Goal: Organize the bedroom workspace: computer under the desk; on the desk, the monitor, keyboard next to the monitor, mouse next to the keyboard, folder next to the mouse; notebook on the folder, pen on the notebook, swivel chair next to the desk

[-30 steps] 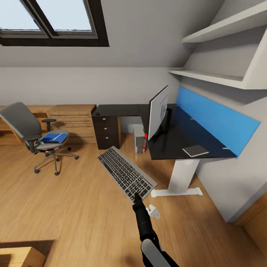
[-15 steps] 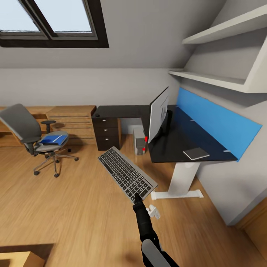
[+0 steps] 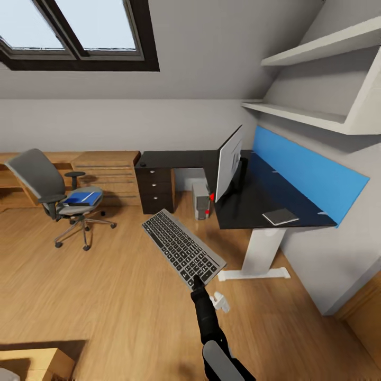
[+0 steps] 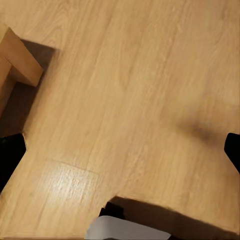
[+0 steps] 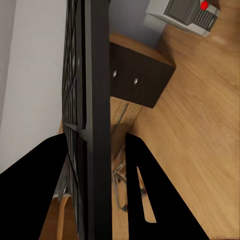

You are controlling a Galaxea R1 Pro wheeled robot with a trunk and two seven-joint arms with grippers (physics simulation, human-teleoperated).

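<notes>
Sloped grey-white walls, a black-framed skylight [image 3: 79, 32] and a light wood plank floor [image 3: 106, 296] frame the right gripper [image 3: 196, 283], whose black fingers [image 5: 150, 200] are clenched on the near short edge of the slim silver-grey keyboard with black keys [image 3: 181, 247], held in the air over open floor, short of the desk. Seen from the right wrist, the keyboard shows edge-on and hides much of what lies behind it. Beyond it stands the large L-shaped desk with black top, white legs and blue back panel [image 3: 248, 198], carrying the wide flat monitor [image 3: 227, 161], turned nearly edge-on, and a thin grey notebook [image 3: 280, 216] near the desk's front end. Beneath the desk, the light-grey tower computer [image 3: 200, 199] is partly hidden by the desk top's edge. Well apart on the left, the grey swivel chair [image 3: 53, 193] holds the bright-blue folder [image 3: 83, 198] on its seat. Only dark slivers of the left gripper's fingertips [image 4: 10, 157] show at the left wrist view's edges, set wide apart over bare floor.
</notes>
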